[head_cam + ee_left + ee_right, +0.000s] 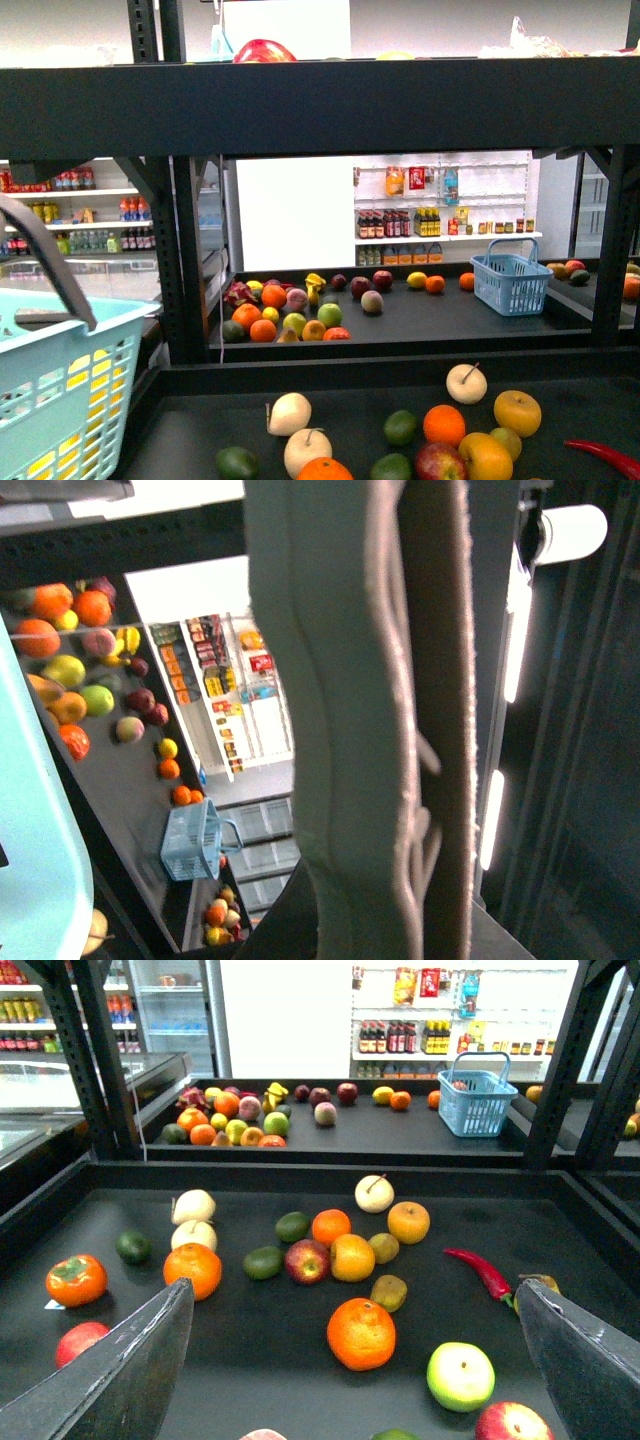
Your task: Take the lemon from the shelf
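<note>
Right gripper (350, 1360) jaws spread above shelf (300, 1380) fruit.

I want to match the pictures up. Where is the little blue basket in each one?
Front view: the blue basket sits on the far shelf, right of center.
Left wrist view: low down, tilted, past the fruit.
Right wrist view: near the top.
Shared landmark: the white bottle rack behind.
</note>
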You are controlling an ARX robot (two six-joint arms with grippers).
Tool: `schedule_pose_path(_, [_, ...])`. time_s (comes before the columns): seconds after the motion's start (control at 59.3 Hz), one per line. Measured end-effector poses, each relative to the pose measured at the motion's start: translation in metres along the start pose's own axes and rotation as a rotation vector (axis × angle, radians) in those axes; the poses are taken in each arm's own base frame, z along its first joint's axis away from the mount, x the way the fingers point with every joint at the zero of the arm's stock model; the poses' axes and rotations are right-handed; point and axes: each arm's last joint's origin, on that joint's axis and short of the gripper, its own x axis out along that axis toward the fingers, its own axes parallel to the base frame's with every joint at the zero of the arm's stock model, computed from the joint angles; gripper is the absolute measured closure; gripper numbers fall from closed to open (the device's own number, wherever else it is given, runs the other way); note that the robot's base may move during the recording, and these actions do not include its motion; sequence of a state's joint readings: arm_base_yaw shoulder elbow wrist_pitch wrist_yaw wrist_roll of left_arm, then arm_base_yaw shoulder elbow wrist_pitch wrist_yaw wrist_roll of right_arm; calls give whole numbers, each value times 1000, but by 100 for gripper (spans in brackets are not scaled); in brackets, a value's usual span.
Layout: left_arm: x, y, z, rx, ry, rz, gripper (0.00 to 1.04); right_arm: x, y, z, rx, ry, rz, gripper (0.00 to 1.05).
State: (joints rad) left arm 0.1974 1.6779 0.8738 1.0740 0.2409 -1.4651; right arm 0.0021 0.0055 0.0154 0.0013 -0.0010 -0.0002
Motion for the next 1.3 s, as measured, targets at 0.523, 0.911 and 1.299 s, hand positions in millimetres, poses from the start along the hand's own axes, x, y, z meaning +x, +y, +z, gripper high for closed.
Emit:
schedule_pose_path(0.523, [-8, 35, 80, -2, -119, -77, 98, 0, 0, 0, 0, 0, 0, 7])
schedule_pose_path(0.911, [-11, 62, 111, -13, -164, -92, 98, 0, 0, 0, 0, 0, 0, 7])
schedule_pose_path(1.299, [-13, 80, 112, -44, -167, -54, 98, 0, 0, 0, 0, 0, 0, 7])
